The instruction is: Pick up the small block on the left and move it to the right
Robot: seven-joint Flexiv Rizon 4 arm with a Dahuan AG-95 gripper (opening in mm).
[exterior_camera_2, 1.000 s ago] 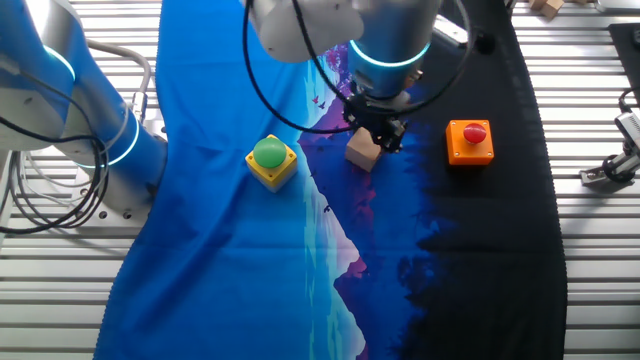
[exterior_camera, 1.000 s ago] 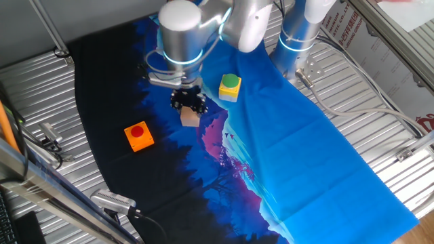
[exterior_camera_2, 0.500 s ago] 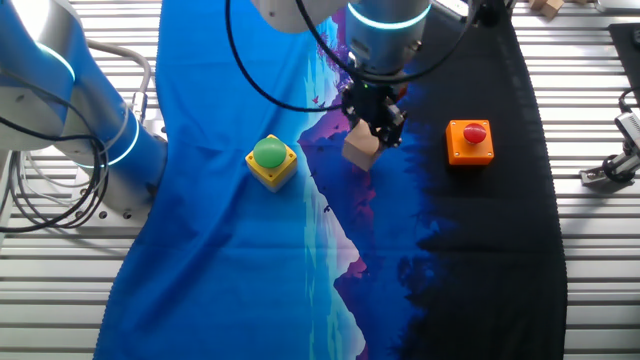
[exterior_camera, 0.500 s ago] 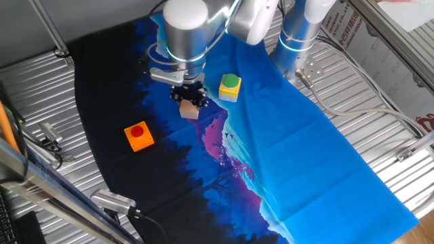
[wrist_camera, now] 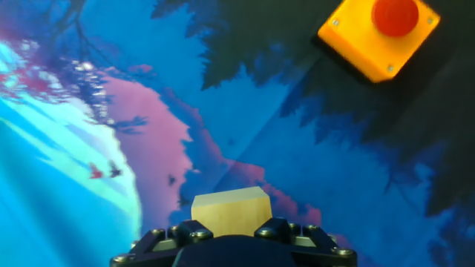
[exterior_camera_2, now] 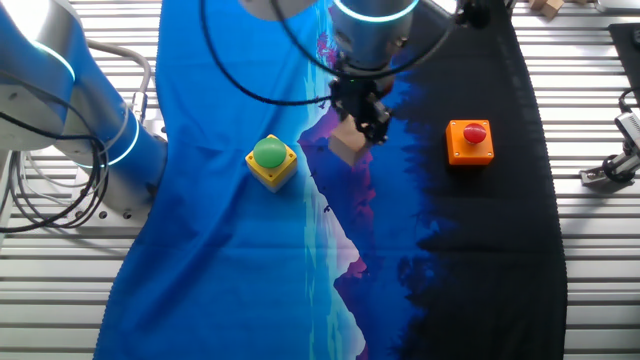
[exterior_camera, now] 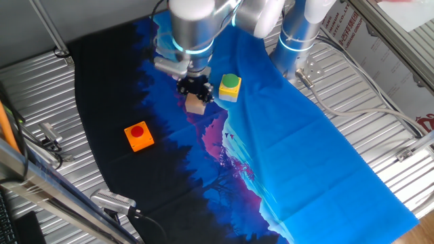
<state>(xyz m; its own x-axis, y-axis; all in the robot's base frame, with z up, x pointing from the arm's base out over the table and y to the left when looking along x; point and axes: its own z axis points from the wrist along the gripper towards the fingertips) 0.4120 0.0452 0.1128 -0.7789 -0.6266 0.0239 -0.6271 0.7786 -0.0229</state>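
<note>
Gripper is clamped on the small plain tan wooden cube, holding it lifted clear of the blue-and-black cloth on the desk, beside the yellow block with green button, presumably for carrying rightward.

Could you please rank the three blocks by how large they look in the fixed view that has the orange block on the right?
1. Orange block and yellow block: they look about alike, so no ranking between them.
2. Plain wooden block, held in the pincer: smallest, partly hidden.
</note>
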